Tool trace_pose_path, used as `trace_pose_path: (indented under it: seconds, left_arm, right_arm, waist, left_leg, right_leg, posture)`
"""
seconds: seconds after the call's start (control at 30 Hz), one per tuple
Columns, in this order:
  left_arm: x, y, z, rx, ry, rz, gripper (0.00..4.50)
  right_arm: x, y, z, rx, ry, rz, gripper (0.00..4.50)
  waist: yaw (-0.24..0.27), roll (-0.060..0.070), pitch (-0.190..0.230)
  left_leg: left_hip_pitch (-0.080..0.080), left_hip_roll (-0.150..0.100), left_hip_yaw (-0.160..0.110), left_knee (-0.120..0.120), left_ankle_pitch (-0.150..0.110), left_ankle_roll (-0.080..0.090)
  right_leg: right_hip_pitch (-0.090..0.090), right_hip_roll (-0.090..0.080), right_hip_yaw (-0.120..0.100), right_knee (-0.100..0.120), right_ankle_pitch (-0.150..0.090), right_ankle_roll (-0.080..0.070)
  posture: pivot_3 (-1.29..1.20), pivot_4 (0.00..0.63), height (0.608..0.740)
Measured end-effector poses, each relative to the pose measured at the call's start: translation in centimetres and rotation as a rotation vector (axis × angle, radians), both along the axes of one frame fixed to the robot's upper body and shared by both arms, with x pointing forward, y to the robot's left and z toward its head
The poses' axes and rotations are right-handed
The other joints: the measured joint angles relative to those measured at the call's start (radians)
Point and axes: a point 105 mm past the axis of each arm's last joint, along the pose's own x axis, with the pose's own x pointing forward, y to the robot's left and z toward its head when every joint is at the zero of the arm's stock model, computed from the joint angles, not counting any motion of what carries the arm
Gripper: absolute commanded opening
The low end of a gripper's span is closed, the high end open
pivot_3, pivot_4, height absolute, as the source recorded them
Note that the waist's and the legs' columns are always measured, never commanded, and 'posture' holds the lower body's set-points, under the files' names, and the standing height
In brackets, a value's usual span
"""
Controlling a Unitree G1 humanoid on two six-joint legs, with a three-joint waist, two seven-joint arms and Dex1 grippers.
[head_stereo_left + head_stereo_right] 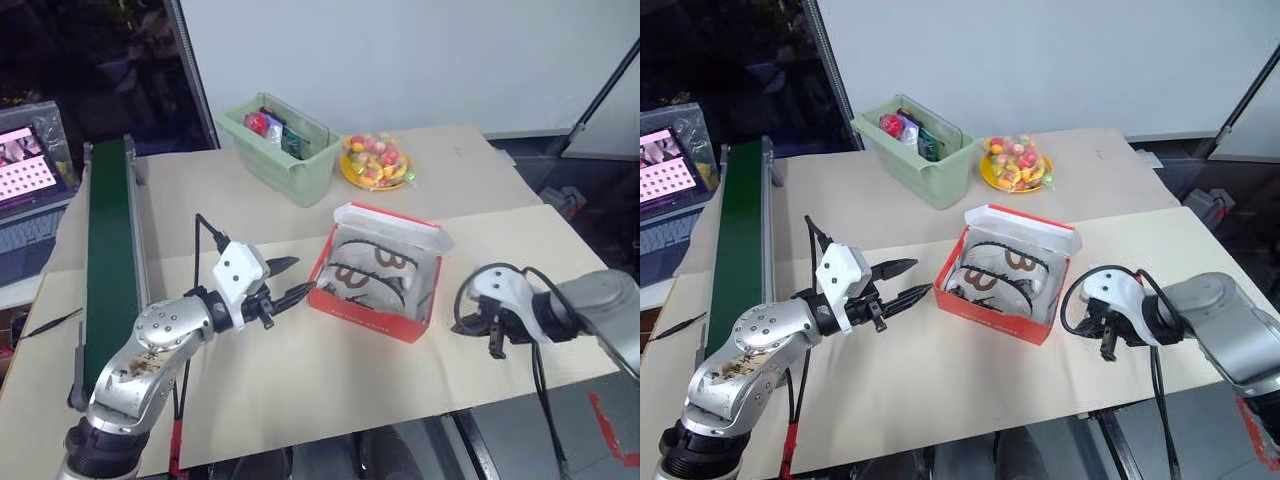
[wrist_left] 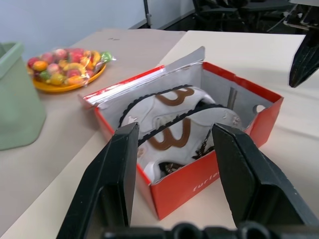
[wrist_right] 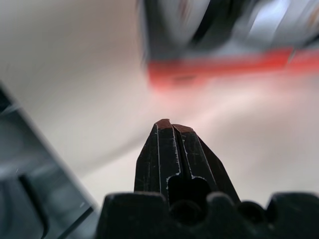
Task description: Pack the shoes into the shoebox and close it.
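Both sneakers boxed, lid standing open, grippers empty on either side of the box.

The left gripper (image 1: 902, 283) has its fingers parted around nothing, tips level and aimed at the near wall of the shoebox (image 1: 368, 322), just short of it, probably to steady the box. The right gripper (image 3: 169, 127) has its fingers pressed together and empty, angled down at the table (image 1: 300, 400) beside the opposite wall. The shoes (image 2: 174, 132) lie side by side, filling the white interior. The lid (image 1: 395, 225) rises from the far edge, tipped slightly inward; closing it remains, a push the pinched fingers would suit.
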Motion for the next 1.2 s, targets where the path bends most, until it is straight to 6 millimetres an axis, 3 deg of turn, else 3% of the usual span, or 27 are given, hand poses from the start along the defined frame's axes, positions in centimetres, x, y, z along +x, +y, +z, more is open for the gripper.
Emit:
trace_pose_path:
  seconds: [0.17, 0.27, 0.33, 0.5, 0.6, 0.87, 0.93, 1.1, 1.2]
  left_arm:
    - [0.0, 0.2, -0.1, 0.002, 0.007, 0.013, 2.45]
    - [0.0, 0.2, -0.1, 0.002, 0.006, 0.014, 2.45]
    - [-0.1, 0.0, 0.1, 0.002, 0.002, 0.01, 2.45]
    - [-0.1, 0.0, 0.0, 0.004, 0.008, 0.011, 2.45]
    - [-0.1, 0.2, -0.1, 0.008, 0.015, 0.017, 2.45]
    - [0.1, 0.1, 0.4, 0.004, -0.003, 0.015, 2.45]
    - [0.1, 0.1, 0.4, 0.003, -0.003, 0.015, 2.45]
    - [0.1, 0.1, 0.4, 0.004, -0.003, 0.014, 2.45]
    - [0.1, 0.1, 0.4, 0.004, -0.001, 0.015, 2.45]
  right_arm:
    - [1.0, 0.3, -1.9, -0.112, -0.052, 0.022, 0.02]
    - [3.4, 3.0, -4.1, -0.148, -0.133, 0.042, 0.02]
    - [4.6, 4.8, -4.5, -0.152, -0.17, 0.066, 0.02]
    - [6.6, 8.4, -2.2, -0.09, -0.277, 0.084, 0.02]
    - [6.0, 9.5, -2.0, -0.057, -0.257, 0.1, 0.02]
    - [5.1, 15.4, -0.2, 0.116, -0.249, 0.172, 0.02]
    - [5.0, 16.1, -0.2, 0.139, -0.245, 0.17, 0.02]
    - [5.0, 15.5, -0.5, 0.153, -0.22, 0.12, 0.02]
    - [4.1, 11.6, -0.9, 0.177, -0.167, -0.002, 0.02]
  waist:
    - [0.001, -0.001, 0.0]
    - [-0.01, -0.002, -0.001]
    - [-0.009, -0.001, 0.0]
    - [-0.005, -0.001, 0.0]
    - [0.007, -0.001, 0.0]
    - [-0.002, -0.001, 0.0]
    - [0.0, -0.001, 0.0]
    - [0.011, -0.001, 0.0]
    - [0.024, -0.001, 0.0]
  left_leg:
    - [0.002, 0.0, 0.0, 0.001, 0.0, 0.0]
    - [0.0, 0.0, 0.0, 0.001, 0.0, 0.0]
    - [-0.001, -0.002, -0.001, 0.0, 0.0, -0.001]
    - [-0.001, -0.002, -0.005, 0.0, 0.0, -0.001]
    - [-0.001, -0.002, -0.007, 0.0, 0.0, -0.001]
    - [0.0, -0.001, -0.007, 0.0, 0.0, -0.001]
    - [-0.001, -0.002, -0.008, 0.0, 0.0, -0.001]
    - [-0.001, -0.003, -0.008, 0.0, 0.0, -0.001]
    - [-0.003, -0.003, -0.009, 0.0, 0.0, -0.001]
  right_leg:
    - [-0.001, 0.0, 0.0, 0.0, 0.0, 0.0]
    - [-0.004, 0.0, 0.001, 0.0, 0.002, -0.003]
    - [-0.005, -0.001, 0.001, 0.0, 0.005, -0.008]
    - [-0.005, 0.0, -0.001, 0.0, 0.005, -0.008]
    - [-0.005, 0.0, -0.003, 0.0, 0.005, -0.008]
    - [-0.005, 0.001, -0.002, 0.0, 0.005, -0.008]
    - [-0.005, 0.0, -0.002, 0.0, 0.005, -0.008]
    - [-0.005, -0.001, -0.003, 0.0, 0.005, -0.008]
    - [-0.004, -0.001, -0.005, -0.001, 0.005, -0.008]
  posture:
    - [0.0, 0.15, 0.74]
    - [0.0, 0.15, 0.74]
    - [0.0, 0.15, 0.74]
    - [0.0, 0.15, 0.74]
    - [0.0, 0.15, 0.74]
    - [0.0, 0.15, 0.74]
    - [0.0, 0.15, 0.74]
    - [0.0, 0.15, 0.74]
    - [0.0, 0.15, 0.74]
